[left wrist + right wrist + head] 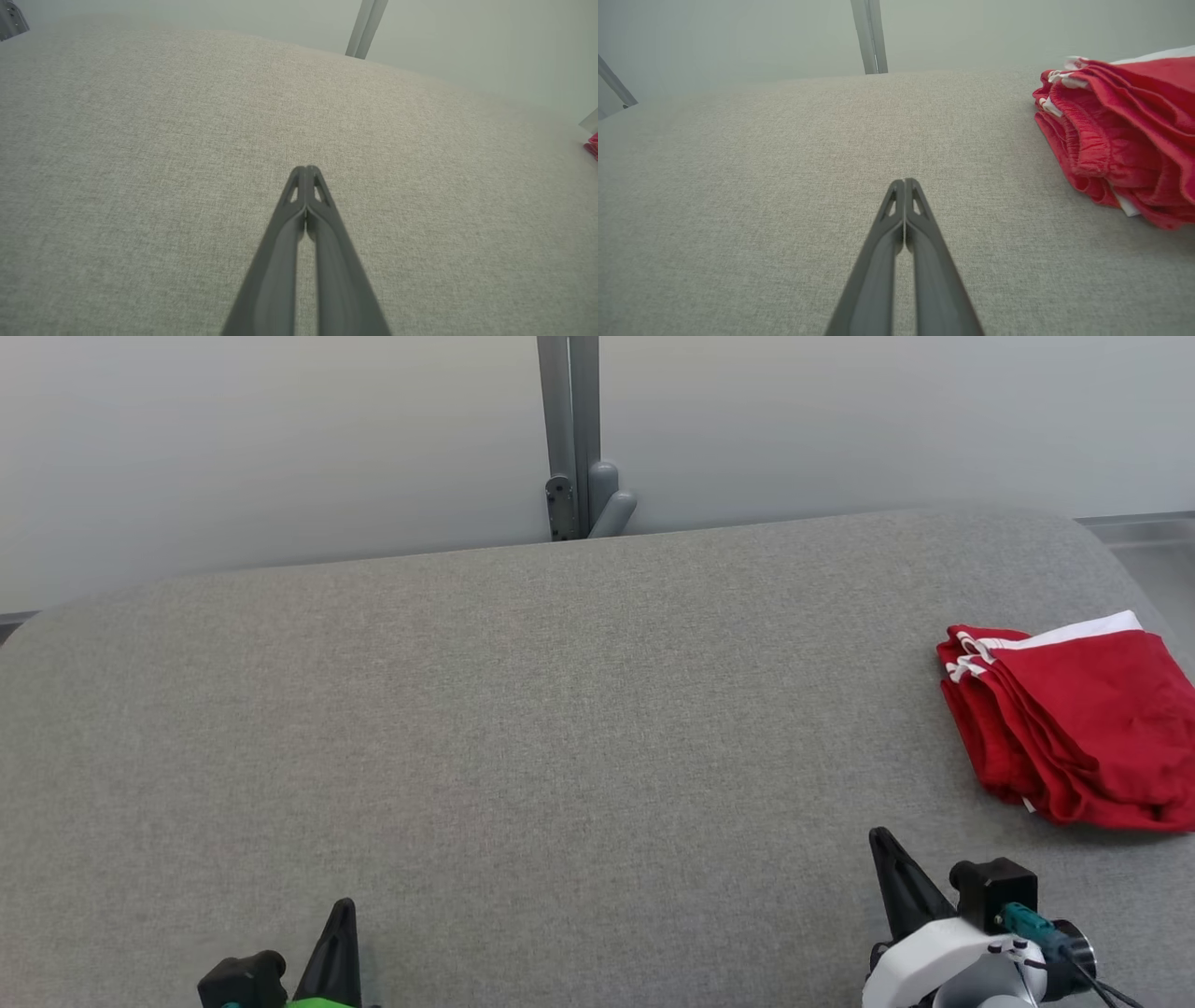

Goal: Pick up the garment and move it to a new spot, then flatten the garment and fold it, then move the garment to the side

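Head view: a gray cloth-covered counter (523,728) with rounded far corners. A pale wall (233,439) stands behind it, and a gray metal post (569,420) rises at the middle of its far edge.
Garment, place: the red garment (1074,728) lies on the counter's right side, close to the right edge and well apart from both grippers. Its far right part runs out of the picture.
Garment, look: bright red cloth folded into a compact stack of several layers. A white band runs along its far edge, with short white trim at the far left corner.
Garment, right wrist view: the garment (1125,126) shows its layered folded edges, and one of them is a gathered, elastic-looking hem.
Writing: a small white scrap, perhaps a tag (1127,205), peeks from the near edge of the stack. It is too small to read.
Left gripper: the left gripper (343,907) sits at the lower left over bare counter. In the left wrist view the fingers (306,170) are clenched tip to tip on nothing.
Right gripper: the right gripper (879,837) sits at the lower right, nearer the robot than the garment and to the garment's left. Its fingers (904,182) are pressed together and empty.
Left wrist view: a red sliver of the garment (593,144) shows at the right edge.
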Controlling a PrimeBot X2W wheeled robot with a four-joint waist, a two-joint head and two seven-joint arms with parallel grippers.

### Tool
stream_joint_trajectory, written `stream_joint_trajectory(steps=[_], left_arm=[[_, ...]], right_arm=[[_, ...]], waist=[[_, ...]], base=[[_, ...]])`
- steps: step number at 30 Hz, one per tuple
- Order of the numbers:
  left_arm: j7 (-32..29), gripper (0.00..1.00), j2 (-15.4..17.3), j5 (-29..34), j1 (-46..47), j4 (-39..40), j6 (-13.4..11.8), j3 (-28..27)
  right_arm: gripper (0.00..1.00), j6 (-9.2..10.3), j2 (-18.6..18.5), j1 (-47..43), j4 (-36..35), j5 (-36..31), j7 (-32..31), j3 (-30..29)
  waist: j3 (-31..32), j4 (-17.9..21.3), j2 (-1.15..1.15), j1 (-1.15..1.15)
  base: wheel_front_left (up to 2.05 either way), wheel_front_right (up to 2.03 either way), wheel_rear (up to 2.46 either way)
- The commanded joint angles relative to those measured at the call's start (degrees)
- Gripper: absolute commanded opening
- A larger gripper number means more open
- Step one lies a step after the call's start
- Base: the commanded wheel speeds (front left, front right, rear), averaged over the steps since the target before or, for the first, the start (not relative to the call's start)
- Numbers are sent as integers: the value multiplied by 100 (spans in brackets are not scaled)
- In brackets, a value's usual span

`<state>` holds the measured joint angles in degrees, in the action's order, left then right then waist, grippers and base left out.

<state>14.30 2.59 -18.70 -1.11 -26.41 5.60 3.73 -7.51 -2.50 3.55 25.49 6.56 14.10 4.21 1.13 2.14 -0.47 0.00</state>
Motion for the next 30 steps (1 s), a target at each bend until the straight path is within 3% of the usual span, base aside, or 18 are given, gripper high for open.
stream_joint_trajectory(steps=[1, 30], left_arm=[[-72, 0, 6, -275, 94, 96, 11, -69], [-750, 0, 17, -2756, 342, 509, 78, -392]], right_arm=[[0, 0, -10, 122, -104, 311, -73, -75], [0, 1, -23, 209, -475, 3199, -754, -406]], waist=[[-2, -4, 1, 0], [-32, -52, 12, 0]], base=[[0, 0, 0], [0, 0, 0]])
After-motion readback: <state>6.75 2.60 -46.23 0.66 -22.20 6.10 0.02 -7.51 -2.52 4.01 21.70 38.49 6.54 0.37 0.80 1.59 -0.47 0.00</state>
